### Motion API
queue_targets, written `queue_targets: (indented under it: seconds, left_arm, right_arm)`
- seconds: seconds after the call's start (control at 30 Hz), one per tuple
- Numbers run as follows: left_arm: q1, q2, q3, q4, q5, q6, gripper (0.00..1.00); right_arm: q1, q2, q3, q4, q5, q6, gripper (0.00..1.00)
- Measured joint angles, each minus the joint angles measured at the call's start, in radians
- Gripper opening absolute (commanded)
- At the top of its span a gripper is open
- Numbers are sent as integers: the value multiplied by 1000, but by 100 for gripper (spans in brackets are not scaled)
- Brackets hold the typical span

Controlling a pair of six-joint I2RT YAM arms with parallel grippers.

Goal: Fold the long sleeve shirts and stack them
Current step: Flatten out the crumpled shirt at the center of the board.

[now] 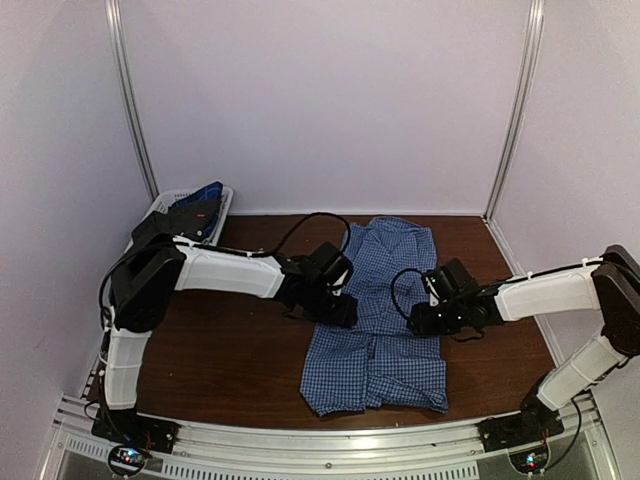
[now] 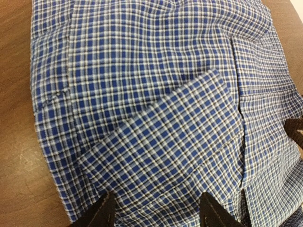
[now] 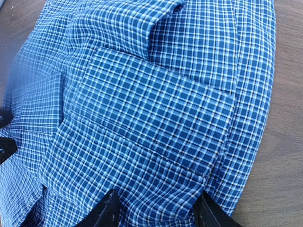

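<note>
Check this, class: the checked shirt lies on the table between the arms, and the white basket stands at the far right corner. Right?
No. The top external view shows the white basket at the far left corner, not the right. The checked shirt does lie on the table between the arms.

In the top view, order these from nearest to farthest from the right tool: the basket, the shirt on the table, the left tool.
1. Shirt: directly under the right tool, in the middle.
2. Left tool: across the shirt, over its left edge.
3. Basket: far left corner, well beyond both.
</note>
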Motion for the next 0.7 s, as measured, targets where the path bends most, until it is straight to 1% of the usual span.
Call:
queue_targets:
  seconds: [0.1,0.23,0.33,0.4,0.5,0.57,0.67,0.7]
  left_arm:
    - [-3,0,4,-12,-40,7,63]
    - [-5,0,-7,-29,-64,13,63]
    - [-10,-1,-10,-28,-69,19,62]
    - [-16,-1,-9,-29,-70,21,60]
    - [-28,3,2,-34,-69,26,52]
    - [-37,8,14,-35,-69,30,46]
    - [-46,12,33,-40,-69,35,35]
    - [-48,12,39,-41,-70,36,30]
  right_arm:
    - [10,19,3,7,0,3,50]
    - [12,31,4,9,0,6,41]
    - [12,34,10,10,0,7,33]
    - [13,35,20,13,0,9,25]
    - [16,35,31,15,1,14,14]
    - [18,33,36,15,3,13,9]
    - [20,21,44,5,11,13,6]
    - [20,15,51,-2,18,13,5]
